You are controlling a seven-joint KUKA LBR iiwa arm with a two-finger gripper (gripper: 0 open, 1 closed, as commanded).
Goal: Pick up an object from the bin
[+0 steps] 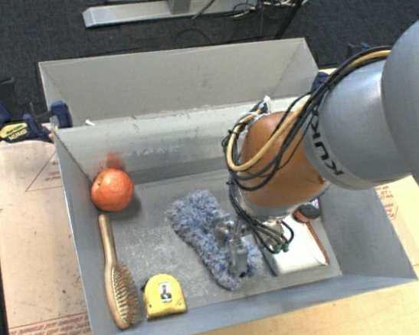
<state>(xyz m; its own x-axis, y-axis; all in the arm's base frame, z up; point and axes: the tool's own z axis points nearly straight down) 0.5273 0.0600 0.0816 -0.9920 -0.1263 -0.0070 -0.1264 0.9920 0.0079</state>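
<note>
My gripper (237,256) is down in the middle of the bin, its metal fingers pressed into the near end of a fluffy blue-grey cloth (198,222). The cloth lies crumpled from the bin's centre toward the front wall. Whether any of it sits between the fingers cannot be made out. A white flat box (299,255) lies just right of the gripper, partly under the arm's cables.
An orange ball (111,190) rests at the back left. A wooden hairbrush (118,284) lies along the left wall, with a yellow tape measure (164,295) beside it at the front. The arm with its orange cover hangs over the bin's right half.
</note>
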